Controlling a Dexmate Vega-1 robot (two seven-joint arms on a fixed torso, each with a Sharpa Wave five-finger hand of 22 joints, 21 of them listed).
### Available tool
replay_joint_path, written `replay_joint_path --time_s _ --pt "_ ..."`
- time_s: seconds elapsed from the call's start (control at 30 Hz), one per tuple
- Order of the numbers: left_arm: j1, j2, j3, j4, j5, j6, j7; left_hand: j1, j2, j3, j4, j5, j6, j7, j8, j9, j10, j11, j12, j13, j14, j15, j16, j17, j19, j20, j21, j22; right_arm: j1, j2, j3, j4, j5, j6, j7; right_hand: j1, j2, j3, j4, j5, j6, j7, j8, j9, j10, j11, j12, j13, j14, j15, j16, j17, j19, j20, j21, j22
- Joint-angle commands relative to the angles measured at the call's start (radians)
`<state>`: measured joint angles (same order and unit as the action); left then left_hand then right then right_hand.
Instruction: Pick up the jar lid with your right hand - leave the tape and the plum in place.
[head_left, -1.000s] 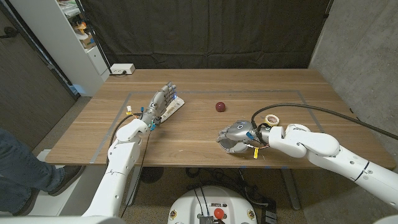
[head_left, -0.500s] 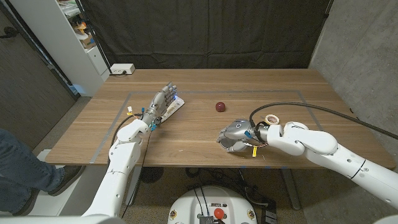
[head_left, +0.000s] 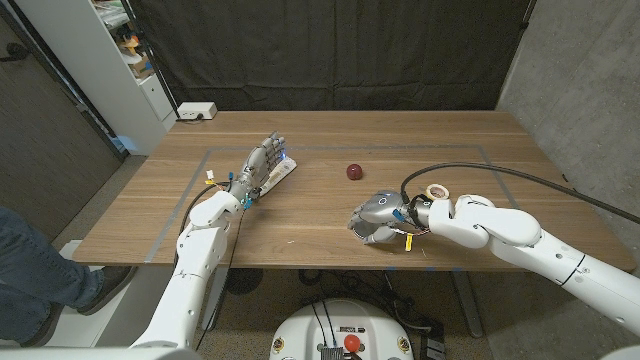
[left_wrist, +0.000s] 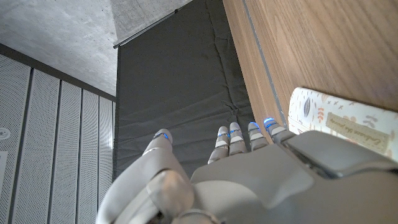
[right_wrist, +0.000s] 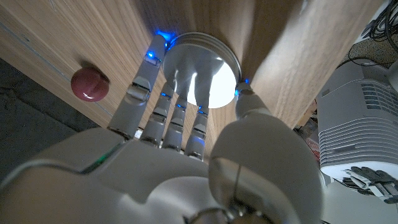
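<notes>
My right hand is cupped over the jar lid near the table's front edge, which hides the lid in the head view. In the right wrist view the round silver jar lid shows against the wood, and my right hand grips its rim between thumb and fingers. I cannot tell whether the lid is off the table. The dark red plum sits just beyond the hand. The tape roll lies by my right forearm. My left hand holds nothing, fingers straight and apart.
A white patterned box lies right beside my left hand. A white power block sits at the table's far left corner. A person's leg shows at the left, beside a shelf unit.
The right hand and forearm have edged very slightly away from the front edge, fingers still over the lid. The left hand, plum and tape have not moved.
</notes>
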<state>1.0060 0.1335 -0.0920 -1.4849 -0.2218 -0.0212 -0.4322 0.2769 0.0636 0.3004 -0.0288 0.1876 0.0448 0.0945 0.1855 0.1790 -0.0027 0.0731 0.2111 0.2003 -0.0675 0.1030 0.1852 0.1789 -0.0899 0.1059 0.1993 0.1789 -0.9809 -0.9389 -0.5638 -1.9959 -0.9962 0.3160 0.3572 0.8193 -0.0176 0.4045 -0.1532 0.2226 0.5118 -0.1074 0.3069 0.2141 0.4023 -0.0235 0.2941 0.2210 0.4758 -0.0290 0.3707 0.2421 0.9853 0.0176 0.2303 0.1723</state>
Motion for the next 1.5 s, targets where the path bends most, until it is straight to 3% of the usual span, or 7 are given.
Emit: replay_joint_path --time_s 0.03,0.8,1.5 --pt "-0.009 -0.001 0.013 0.004 0.008 0.008 0.002 0.0 0.008 0.0 -0.006 0.001 0.003 0.003 0.003 0.002 0.0 0.003 0.004 0.0 -0.006 0.002 0.003 0.005 -0.003 0.008 0.0 0.003 -0.022 -0.014 0.027 -0.018 0.013 -0.017 -0.029 0.025 0.012 -0.004 -0.003 -0.006 0.009 0.019 0.005 0.0 0.015 0.003 0.008 0.004 0.016 -0.064 0.008 0.006 0.004 -0.013 -0.003 0.001" --pt "-0.004 0.003 0.029 -0.02 0.016 0.025 0.008 -0.001 0.009 -0.001 -0.008 0.001 0.002 0.003 0.003 0.002 -0.001 0.004 0.004 0.0 -0.006 0.004 0.003 0.005 -0.003 0.009 0.0 0.003 -0.069 -0.039 0.085 -0.083 0.027 -0.055 -0.055 0.041 0.023 -0.009 0.0 -0.012 0.019 0.014 0.001 0.0 0.024 0.007 0.005 0.005 0.025 -0.067 0.019 0.015 0.009 -0.019 -0.009 0.001" --pt "-0.016 0.007 0.033 -0.012 0.013 0.023 0.0 -0.002 0.01 -0.002 -0.01 0.001 0.001 0.003 0.003 0.002 -0.002 0.004 0.004 0.0 -0.007 0.004 0.003 0.005 -0.003 0.007 0.0 0.003 -0.092 -0.062 0.136 -0.157 0.027 -0.079 -0.015 0.047 0.03 -0.014 0.003 -0.018 0.017 0.008 -0.006 0.0 0.019 0.002 -0.003 0.006 0.029 -0.067 0.024 0.02 0.001 -0.012 -0.017 0.001"
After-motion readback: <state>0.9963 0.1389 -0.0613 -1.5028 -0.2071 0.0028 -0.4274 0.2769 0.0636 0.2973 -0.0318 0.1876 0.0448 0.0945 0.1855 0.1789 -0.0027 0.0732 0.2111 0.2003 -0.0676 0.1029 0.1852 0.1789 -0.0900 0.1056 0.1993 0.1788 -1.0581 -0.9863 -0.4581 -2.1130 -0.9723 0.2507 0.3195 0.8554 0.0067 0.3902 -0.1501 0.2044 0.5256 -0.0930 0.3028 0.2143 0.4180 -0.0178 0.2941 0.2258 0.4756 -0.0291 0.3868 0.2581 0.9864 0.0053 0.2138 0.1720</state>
